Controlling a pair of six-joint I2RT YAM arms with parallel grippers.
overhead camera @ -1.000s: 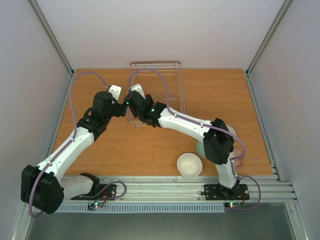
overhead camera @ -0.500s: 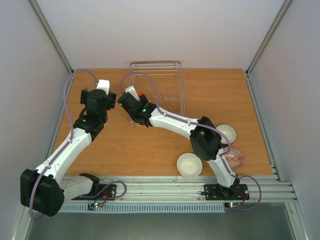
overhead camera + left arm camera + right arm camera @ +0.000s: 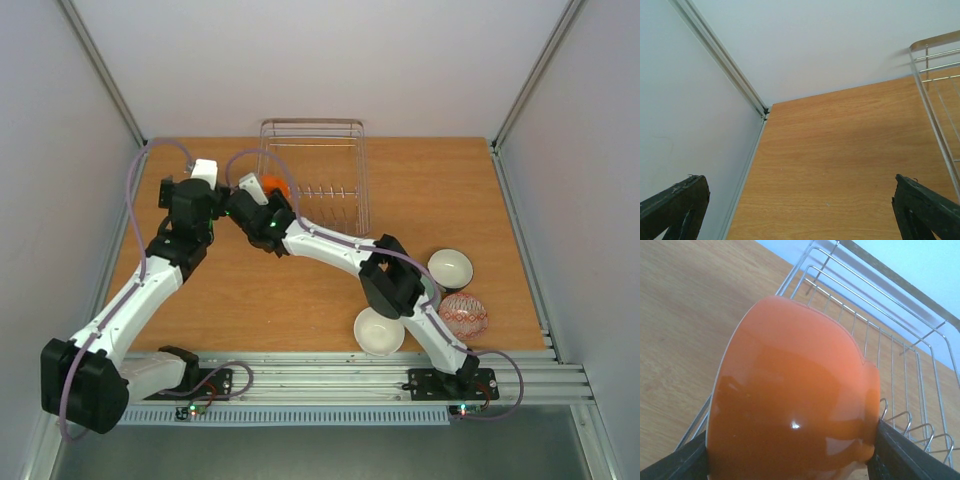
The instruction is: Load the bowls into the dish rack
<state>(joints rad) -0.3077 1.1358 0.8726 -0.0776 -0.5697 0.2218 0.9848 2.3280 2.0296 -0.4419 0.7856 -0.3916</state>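
My right gripper [image 3: 262,196] is shut on the orange-outside bowl [image 3: 274,185] and holds it on its side at the near left corner of the wire dish rack [image 3: 340,165]. In the right wrist view the orange bowl [image 3: 790,390] fills the space between the fingers [image 3: 912,455], over the rack's left edge [image 3: 890,347]. My left gripper [image 3: 200,175] is open and empty, just left of the rack, over bare table [image 3: 840,150]. A white bowl [image 3: 379,330], another white bowl [image 3: 450,267] and the red-and-white patterned bowl [image 3: 463,314] sit on the table at the near right. A mint-green bowl shows partly beside my right arm.
The rack's left wall [image 3: 935,125] stands at the right edge of the left wrist view. The side wall and its metal rail [image 3: 747,165] run close on the left. My right arm [image 3: 340,250] stretches across the table's middle.
My right gripper has lowered the orange bowl a little at the rack's near left corner. My left gripper has pulled back to the left. The patterned bowl and a white bowl have come into view.
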